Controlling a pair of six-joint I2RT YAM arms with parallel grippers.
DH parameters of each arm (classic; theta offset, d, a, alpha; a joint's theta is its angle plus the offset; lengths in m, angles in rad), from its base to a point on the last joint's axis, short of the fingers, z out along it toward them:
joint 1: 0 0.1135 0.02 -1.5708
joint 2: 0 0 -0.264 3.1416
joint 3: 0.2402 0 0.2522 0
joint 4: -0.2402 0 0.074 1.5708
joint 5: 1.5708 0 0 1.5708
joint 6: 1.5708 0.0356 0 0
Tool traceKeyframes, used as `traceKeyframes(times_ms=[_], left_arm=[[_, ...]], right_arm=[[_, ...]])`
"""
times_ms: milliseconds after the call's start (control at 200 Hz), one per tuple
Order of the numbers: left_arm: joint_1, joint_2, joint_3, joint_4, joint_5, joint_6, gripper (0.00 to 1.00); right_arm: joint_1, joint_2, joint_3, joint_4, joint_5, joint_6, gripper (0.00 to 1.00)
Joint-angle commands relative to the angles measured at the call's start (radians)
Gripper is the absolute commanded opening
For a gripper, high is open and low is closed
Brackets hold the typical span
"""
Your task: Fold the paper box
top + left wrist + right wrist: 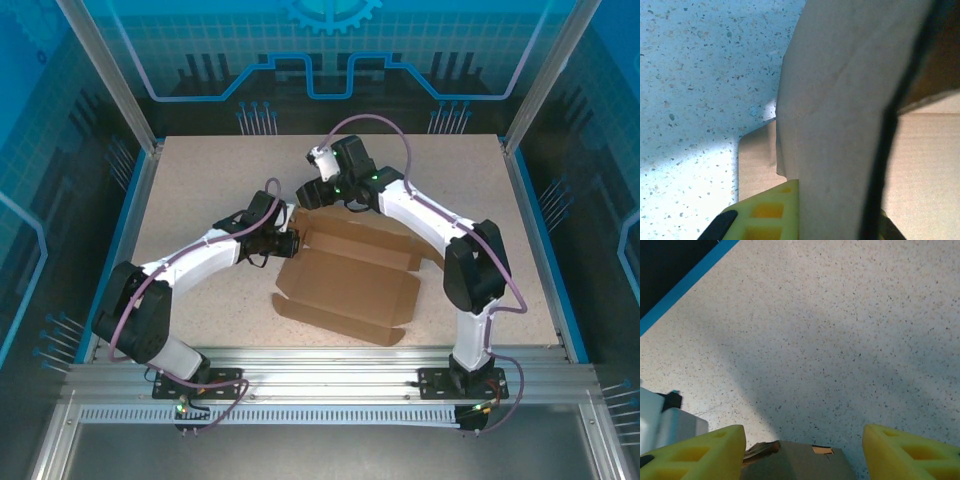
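Early stage: box (345, 285) lies mostly flat mid-surface (200, 190), left gripper (288, 243) pinching its left rear flap (840, 100), right gripper (802, 430) spread above the rear edge; nearly every fold looks undone.

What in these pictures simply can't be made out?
- Left wrist view: a raised flap of the paper box covers the far finger of the left gripper, so its grip is unclear.
- Right wrist view: the bottom edge cuts off most of the box between the open fingers of the right gripper.
- Top view: the box's far-left corner lies hidden under both grippers.
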Motion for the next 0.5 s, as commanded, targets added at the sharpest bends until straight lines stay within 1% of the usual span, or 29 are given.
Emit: traceKeyframes(times_ms=[0, 495], left_arm=[[-0.014, 0.019, 0.036, 0.009, 0.003, -0.023, 0.09], [-0.048, 0.047, 0.019, 0.040, -0.026, -0.069, 0.09]], right_arm=[[-0.007, 0.010, -0.030, 0.088, 0.005, 0.021, 0.65], [-0.046, 0.013, -0.221, 0.297, -0.107, 0.070, 0.67]])
